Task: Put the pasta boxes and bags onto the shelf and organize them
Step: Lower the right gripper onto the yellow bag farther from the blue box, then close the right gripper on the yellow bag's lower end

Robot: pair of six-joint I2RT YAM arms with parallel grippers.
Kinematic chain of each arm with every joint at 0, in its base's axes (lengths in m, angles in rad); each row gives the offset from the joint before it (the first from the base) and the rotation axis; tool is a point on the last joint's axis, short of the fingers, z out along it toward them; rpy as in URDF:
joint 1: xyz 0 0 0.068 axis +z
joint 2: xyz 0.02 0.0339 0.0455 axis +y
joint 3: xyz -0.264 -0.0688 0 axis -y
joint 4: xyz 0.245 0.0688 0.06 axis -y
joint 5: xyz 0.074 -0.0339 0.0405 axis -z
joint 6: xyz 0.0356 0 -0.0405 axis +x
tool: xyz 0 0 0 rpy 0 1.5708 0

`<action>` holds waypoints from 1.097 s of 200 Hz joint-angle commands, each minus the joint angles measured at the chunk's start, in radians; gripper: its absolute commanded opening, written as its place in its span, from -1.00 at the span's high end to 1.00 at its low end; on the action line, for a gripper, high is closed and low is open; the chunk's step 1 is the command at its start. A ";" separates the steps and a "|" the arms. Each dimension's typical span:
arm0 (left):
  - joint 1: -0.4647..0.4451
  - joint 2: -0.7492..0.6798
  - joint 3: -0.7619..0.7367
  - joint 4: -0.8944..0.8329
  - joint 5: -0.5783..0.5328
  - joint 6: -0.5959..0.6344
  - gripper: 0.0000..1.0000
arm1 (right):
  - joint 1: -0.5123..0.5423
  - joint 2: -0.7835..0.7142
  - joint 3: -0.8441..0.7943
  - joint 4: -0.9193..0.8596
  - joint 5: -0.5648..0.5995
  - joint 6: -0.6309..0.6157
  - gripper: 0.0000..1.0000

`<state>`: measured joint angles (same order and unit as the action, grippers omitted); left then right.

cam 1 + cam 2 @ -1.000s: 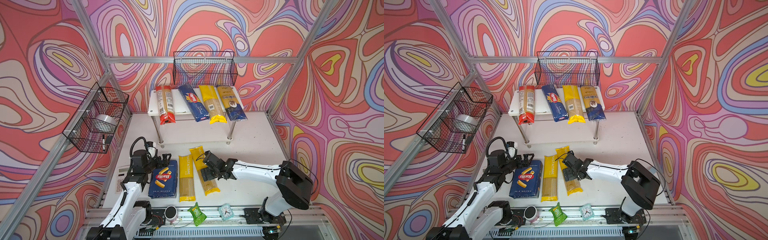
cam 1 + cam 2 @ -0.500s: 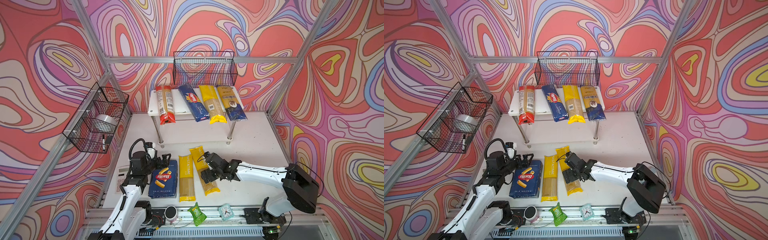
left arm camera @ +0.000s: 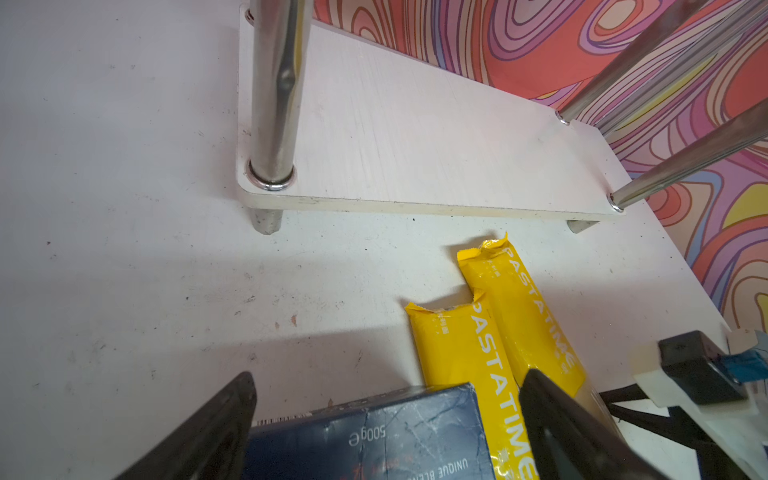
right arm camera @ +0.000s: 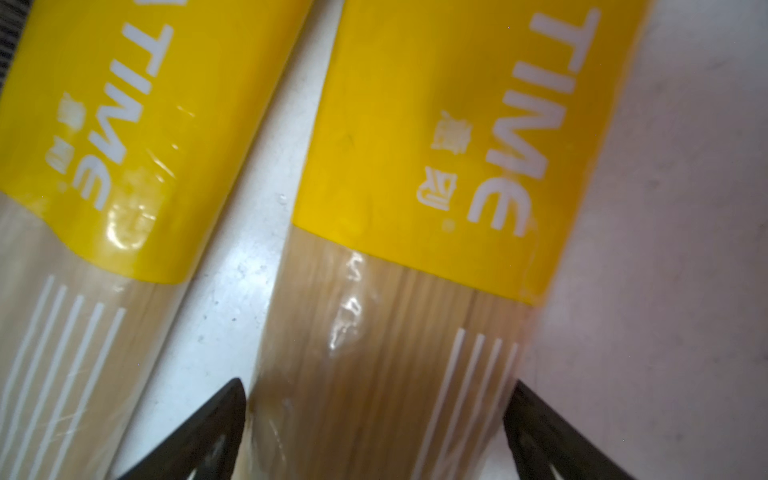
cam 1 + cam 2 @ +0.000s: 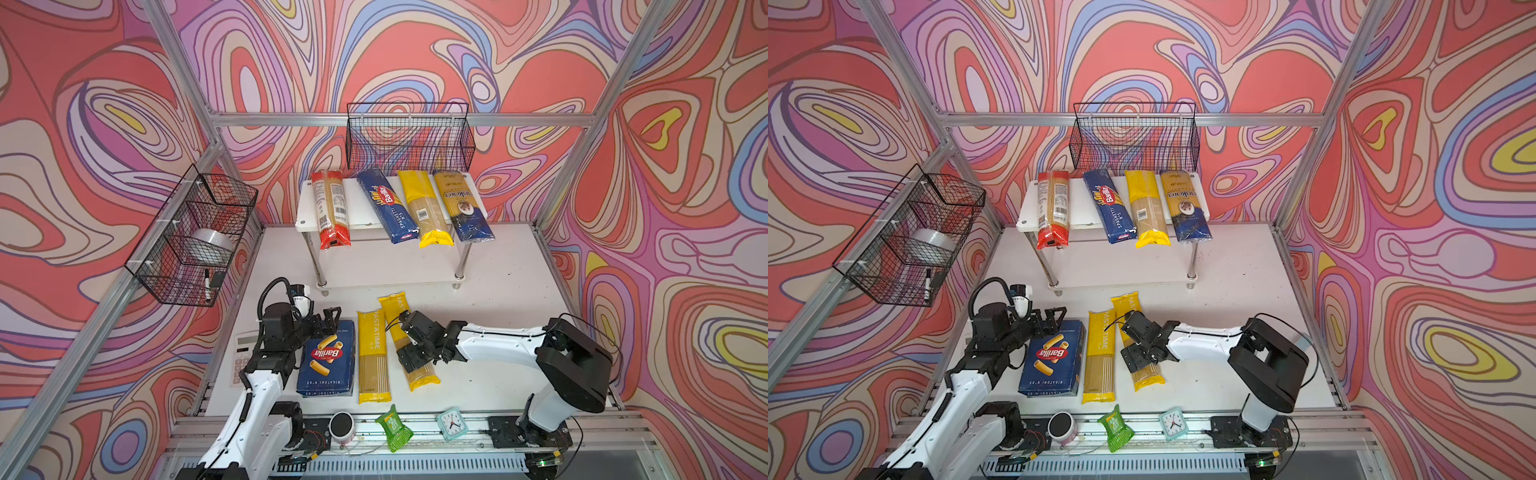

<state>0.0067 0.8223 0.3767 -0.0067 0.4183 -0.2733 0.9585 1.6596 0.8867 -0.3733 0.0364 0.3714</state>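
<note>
1. Swirly red-and-pink walls [image 5: 104, 104] box in a white worktop [image 5: 503, 266], and the white shelf [image 5: 361, 218] stands at the back.
2. Up on its top tier, four packs lie side by side, long axes front to back, near ends poking over the front edge: red bag [image 5: 331, 210], narrow blue box [image 5: 388, 205], shelved yellow bag [image 5: 424, 208], gold-and-blue bag [image 5: 463, 205].
3. Down on the worktop the wide blue box [image 5: 328, 359] lies flat, lengthways front to back. The straight yellow bag [image 5: 372, 357] sits just beside it, parallel, yellow end toward the shelf.
4. Next along, the tilted yellow bag [image 5: 395, 307] slants, closing on its neighbour at the far end.
5. Low comes the right arm [image 5: 498, 347]: the right jaws are spread wide, one each side of that bag's middle. Only the right wrist view shows it, because in both top views the arm covers that stretch.
6. Over on the left arm [image 5: 266, 390], the left jaws are spread too, over the wide box's far end. Only the left wrist view catches its "500g" print.
</note>
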 commanded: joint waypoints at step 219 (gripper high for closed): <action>0.003 -0.021 -0.017 0.009 -0.009 0.002 -1.00 | 0.024 0.017 -0.001 -0.004 0.081 0.107 0.15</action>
<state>0.0067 0.8185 0.3717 -0.0063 0.4149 -0.2733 0.9768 1.6867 0.9161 -0.4023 0.1196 0.4568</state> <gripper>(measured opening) 0.999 0.465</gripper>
